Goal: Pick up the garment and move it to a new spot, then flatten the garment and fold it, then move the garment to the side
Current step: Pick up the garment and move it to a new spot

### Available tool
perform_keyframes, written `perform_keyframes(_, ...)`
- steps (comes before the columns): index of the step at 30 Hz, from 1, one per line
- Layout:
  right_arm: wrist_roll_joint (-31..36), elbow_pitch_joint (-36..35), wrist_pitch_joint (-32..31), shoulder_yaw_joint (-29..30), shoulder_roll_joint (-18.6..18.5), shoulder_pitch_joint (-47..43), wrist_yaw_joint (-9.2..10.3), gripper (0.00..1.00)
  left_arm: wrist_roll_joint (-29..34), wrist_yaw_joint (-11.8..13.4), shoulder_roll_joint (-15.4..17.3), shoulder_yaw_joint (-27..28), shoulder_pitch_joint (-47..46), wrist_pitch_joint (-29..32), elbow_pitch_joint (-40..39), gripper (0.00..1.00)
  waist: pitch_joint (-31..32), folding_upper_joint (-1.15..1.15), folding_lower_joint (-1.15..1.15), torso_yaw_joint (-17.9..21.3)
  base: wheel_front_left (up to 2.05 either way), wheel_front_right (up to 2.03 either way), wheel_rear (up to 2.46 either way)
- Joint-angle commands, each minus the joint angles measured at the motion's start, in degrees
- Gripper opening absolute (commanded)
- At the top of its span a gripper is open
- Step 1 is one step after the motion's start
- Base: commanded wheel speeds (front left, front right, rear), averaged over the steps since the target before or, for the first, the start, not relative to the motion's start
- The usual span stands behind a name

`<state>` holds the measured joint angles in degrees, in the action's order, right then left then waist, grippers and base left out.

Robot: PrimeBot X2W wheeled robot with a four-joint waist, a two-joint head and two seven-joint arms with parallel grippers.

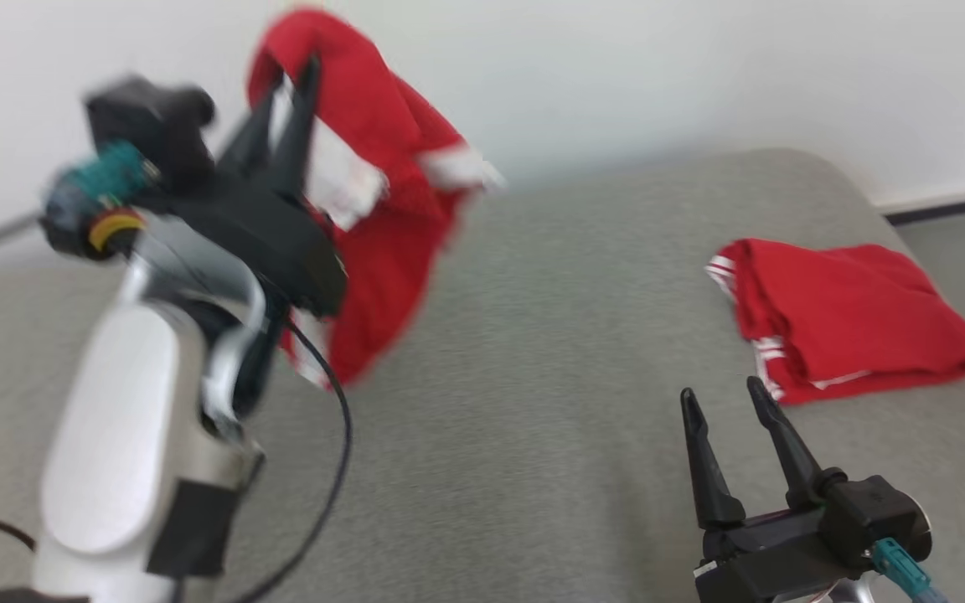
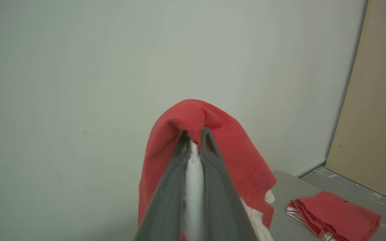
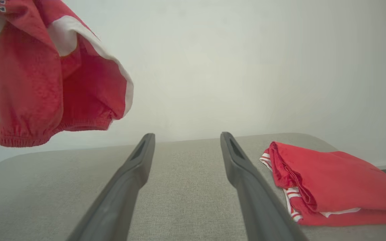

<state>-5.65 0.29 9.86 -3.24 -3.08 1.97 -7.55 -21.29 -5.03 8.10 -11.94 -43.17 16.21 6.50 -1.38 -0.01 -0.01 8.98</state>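
Left gripper is clamped on limp red-and-white fabric garment; lowering at centre of grey cloth surface is advised.

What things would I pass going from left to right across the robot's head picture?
pale left forearm → hanging red garment → folded red garment
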Motion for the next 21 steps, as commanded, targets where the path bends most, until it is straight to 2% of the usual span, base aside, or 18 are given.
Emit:
perform_keyframes(1, 0.29, -0.39, 0.02, 0.21, 0.16, -0.54, 0.15, 1.0, 0.82, 0.53, -0.14, -0.51, 1.7, -0.6, 0.17, 0.0, -0.52, 0.01, 0.01, 5.56, 0.0, 0.0, 0.0)
perform_keyframes(6, -0.33, -0.99, 0.22, -0.48, 0.23, -0.16, 0.15, 1.0, 1.52, 2.84, -2.45, -2.67, 8.57, -4.79, 4.65, 0.0, -2.58, 0.01, 0.01, 8.5, 0.0, 0.0, 0.0)
perform_keyframes(11, -0.64, -0.59, 0.66, -0.82, 0.26, 0.66, 0.15, 1.0, 2.57, 4.4, -3.66, -4.68, 13.68, -10.94, 13.95, 0.0, -3.98, 0.01, 0.01, 9.36, 0.0, 0.0, 0.0)
perform_keyframes(12, -0.63, -0.52, 0.7, -0.88, 0.29, 0.75, 0.15, 1.0, 2.76, 4.39, -3.86, -5.27, 14.33, -11.69, 16.08, 0.35, -4.1, 0.01, 0.01, 9.38, 0.0, 0.0, 0.0)
perform_keyframes(13, -0.56, -0.44, 0.67, -1.0, 0.29, 0.87, 0.15, 1.0, 2.1, 4.48, -4.07, -5.47, 15.05, -12.08, 18.64, 1.0, -4.16, 0.01, 0.01, 9.34, 0.0, 0.0, 0.0)
perform_keyframes(17, -0.3, -0.24, 0.38, -1.08, 0.24, 1.04, 0.15, 1.0, 0.18, 4.75, -4.71, -6.31, 16.19, -14.07, 25.71, 1.0, -3.78, 0.01, 0.01, 8.52, 0.0, 0.0, 0.0)
perform_keyframes(21, -0.09, 0.03, 0.11, -0.56, 0.26, 0.04, 0.15, 1.0, -1.91, 5.49, -5.05, -6.43, 17.7, -17.89, 27.92, 1.0, -2.9, 0.01, 0.01, 6.31, 0.0, 0.0, 0.0)
